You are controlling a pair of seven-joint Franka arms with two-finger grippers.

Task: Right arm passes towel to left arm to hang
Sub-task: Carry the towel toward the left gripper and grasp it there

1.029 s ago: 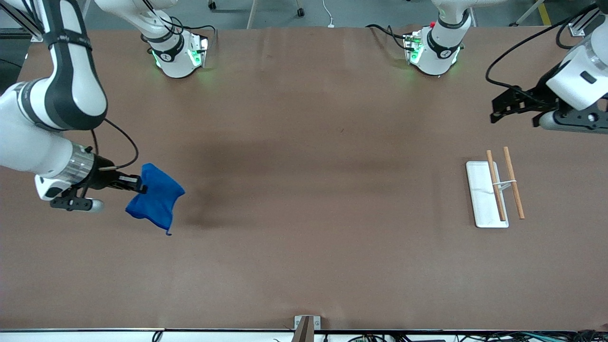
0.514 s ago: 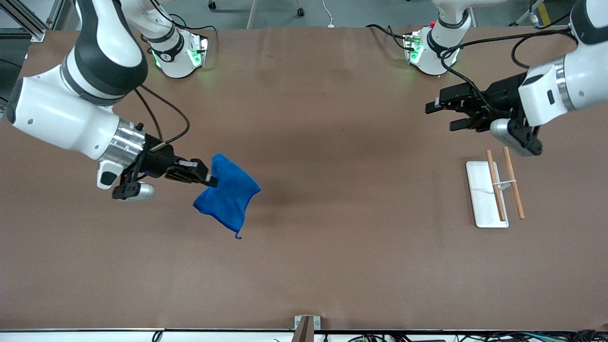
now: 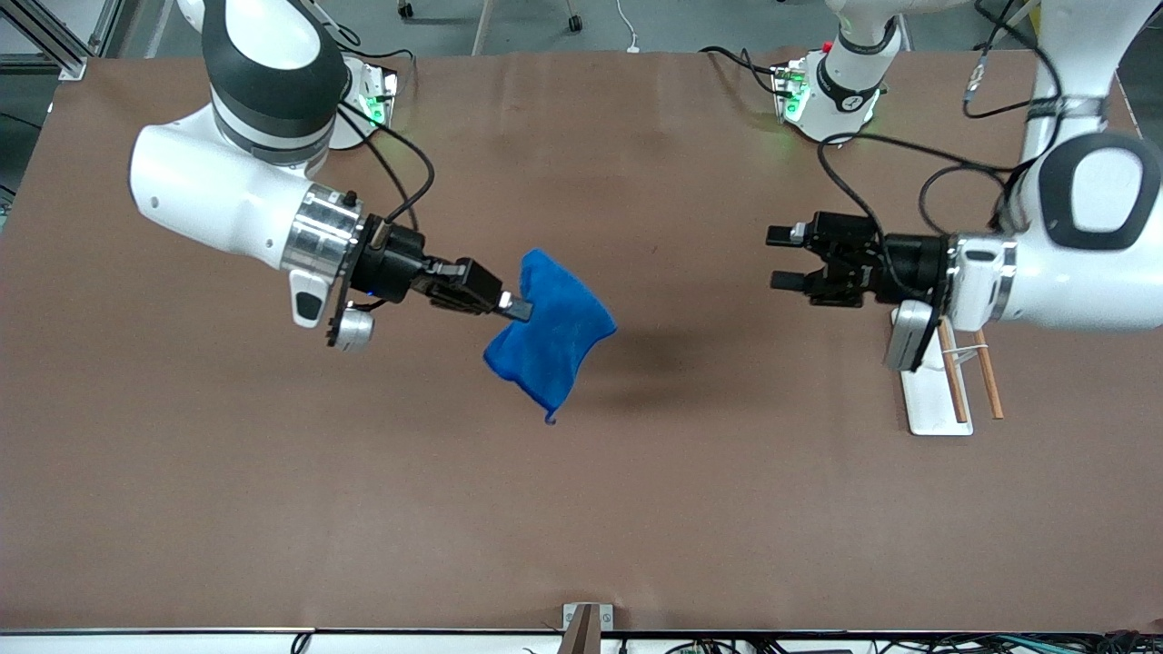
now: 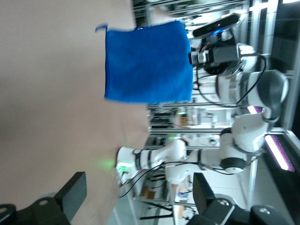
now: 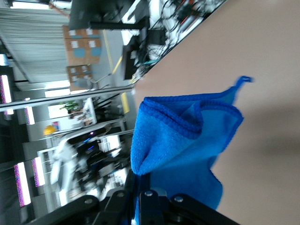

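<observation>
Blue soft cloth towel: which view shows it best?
Left wrist view: the blue soft cloth towel hangs flat, whole face visible. Front view shows it foreshortened, held by the right gripper; right wrist view shows bunched folds.

High front view; two wrist views

Towel [image 3: 552,329]: edge pinched betw. the jaws of right gripper [image 3: 520,310] was hidden by the fingers; in right wrist view the cloth [image 5: 180,145] ran out of frame at the jaws. Left gripper [image 3: 780,259]: in left wrist view the two fingers showed, tips in view, gripper base cut off by the frame edge. White tray [image 3: 929,400]: end nearest the left jaws was covered by the wrist camera housing, rod ends too.
</observation>
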